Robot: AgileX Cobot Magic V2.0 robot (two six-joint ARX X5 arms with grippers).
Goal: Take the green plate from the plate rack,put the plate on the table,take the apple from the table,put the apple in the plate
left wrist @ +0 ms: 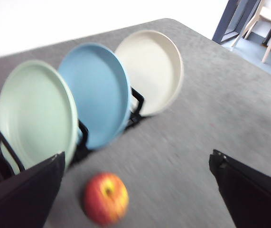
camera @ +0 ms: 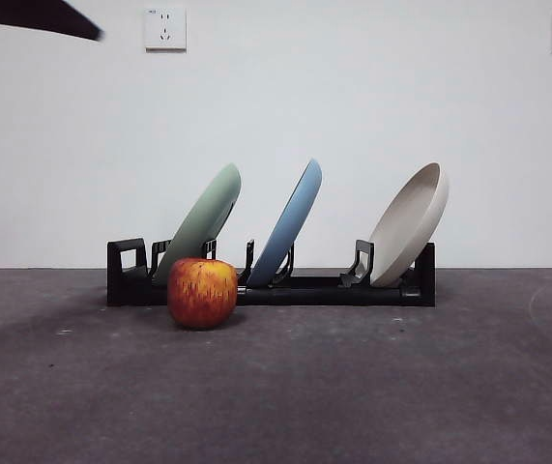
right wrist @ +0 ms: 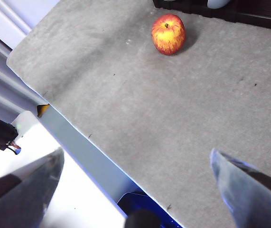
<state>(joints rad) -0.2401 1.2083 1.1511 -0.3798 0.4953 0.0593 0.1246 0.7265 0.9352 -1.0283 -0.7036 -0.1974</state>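
The green plate [camera: 202, 221] leans in the leftmost slot of the black plate rack [camera: 334, 288]; it also shows in the left wrist view [left wrist: 33, 111], in the rack [left wrist: 137, 102]. The red apple [camera: 202, 292] stands on the table [camera: 353, 387] just in front of the rack's left part, and shows in the left wrist view [left wrist: 106, 197] and the right wrist view [right wrist: 168, 33]. My left gripper [left wrist: 135, 190] is open, in the air above and in front of the apple and green plate. My right gripper [right wrist: 135, 190] is open over the table's near edge, far from the apple.
A light blue plate [camera: 290, 220] and a beige plate [camera: 413, 223] lean in the rack's middle and right slots. A black arm tip [camera: 39, 16] shows at the top left corner. The table edge [right wrist: 78, 137] runs below my right gripper.
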